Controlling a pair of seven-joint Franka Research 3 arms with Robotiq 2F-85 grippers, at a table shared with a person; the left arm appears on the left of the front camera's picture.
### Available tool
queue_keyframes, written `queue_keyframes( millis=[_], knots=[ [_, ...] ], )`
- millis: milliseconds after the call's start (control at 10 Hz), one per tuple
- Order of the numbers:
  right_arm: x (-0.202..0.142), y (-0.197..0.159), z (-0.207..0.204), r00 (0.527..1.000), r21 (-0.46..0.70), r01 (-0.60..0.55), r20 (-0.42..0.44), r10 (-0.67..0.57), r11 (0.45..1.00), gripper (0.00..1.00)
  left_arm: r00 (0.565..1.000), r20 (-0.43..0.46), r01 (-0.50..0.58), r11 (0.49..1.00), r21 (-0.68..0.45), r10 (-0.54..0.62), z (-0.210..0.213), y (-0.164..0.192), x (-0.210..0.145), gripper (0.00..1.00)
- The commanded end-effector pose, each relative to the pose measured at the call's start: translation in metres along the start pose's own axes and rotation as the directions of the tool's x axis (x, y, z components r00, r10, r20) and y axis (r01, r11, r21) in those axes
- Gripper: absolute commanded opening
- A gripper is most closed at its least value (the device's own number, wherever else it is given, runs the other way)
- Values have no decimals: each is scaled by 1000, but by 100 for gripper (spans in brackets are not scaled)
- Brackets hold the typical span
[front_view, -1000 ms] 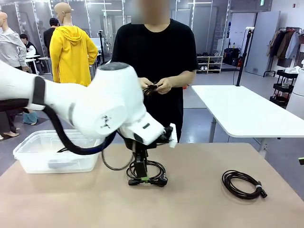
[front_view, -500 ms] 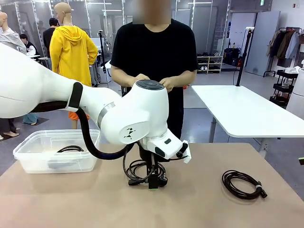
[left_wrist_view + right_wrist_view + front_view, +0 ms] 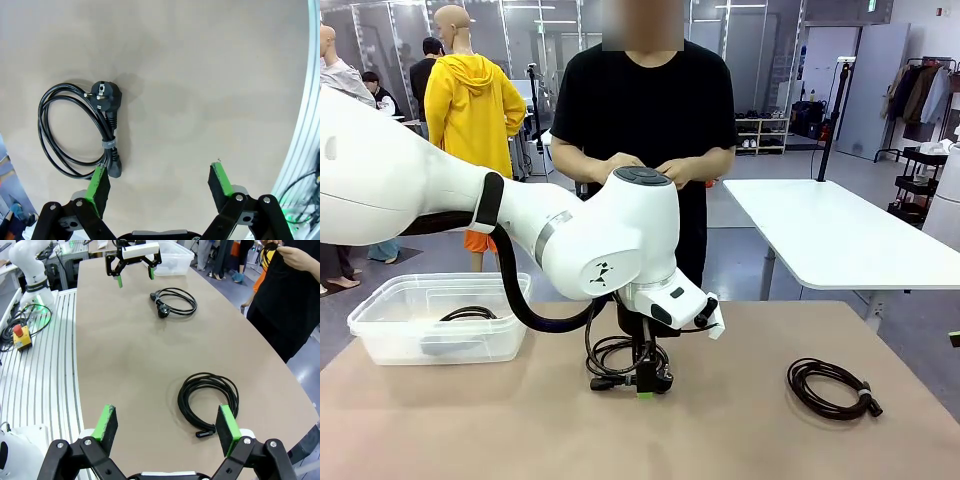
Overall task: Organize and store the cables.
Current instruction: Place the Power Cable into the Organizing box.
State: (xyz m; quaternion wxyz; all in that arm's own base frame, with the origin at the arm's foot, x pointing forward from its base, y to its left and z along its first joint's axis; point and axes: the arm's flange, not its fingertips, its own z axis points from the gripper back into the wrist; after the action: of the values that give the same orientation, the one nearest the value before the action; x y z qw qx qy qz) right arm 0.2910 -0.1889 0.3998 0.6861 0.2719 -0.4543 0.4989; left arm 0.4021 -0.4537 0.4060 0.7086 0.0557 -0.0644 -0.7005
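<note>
Two coils (image 3: 830,388) lie on the bench (image 3: 520,430), and my left hand (image 3: 645,388), spread and empty, hangs over the middle coil (image 3: 625,360) with one pad (image 3: 101,182) beside its tied strands, so I judge this is the pick, needing a sideways shift, a drop, then a pinch.

Plug cable (image 3: 108,125) just beside the left fingers (image 3: 98,182) is seen in plain black, grey tie; same black is seen on the second cable (image 3: 185,397) near the right fingers (image 3: 227,427). Pads are done bright green, bench (image 3: 200,75) flat tan.
</note>
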Motion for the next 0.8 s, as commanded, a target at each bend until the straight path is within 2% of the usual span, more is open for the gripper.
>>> queue_keyframes(
  millis=[0,100,200,400,700],
  knots=[
    [0,-2,0,1000,-9,-21,17,21,1000,100,1000,0,0,1000,0,0,0,0,0,100],
    [0,-2,0,1000,-9,-21,17,21,1000,100,999,-25,-47,999,-14,47,0,10,0,100],
    [0,-2,0,1000,-9,-21,17,21,1000,100,996,-78,-42,999,-27,39,-8,16,5,100],
    [0,-2,0,1000,-9,-21,17,21,1000,100,996,-65,-72,995,-69,67,-33,42,2,100],
    [0,-2,0,1000,-9,-21,17,21,1000,100,994,-72,-93,992,-89,87,-71,61,4,100]
  ],
)
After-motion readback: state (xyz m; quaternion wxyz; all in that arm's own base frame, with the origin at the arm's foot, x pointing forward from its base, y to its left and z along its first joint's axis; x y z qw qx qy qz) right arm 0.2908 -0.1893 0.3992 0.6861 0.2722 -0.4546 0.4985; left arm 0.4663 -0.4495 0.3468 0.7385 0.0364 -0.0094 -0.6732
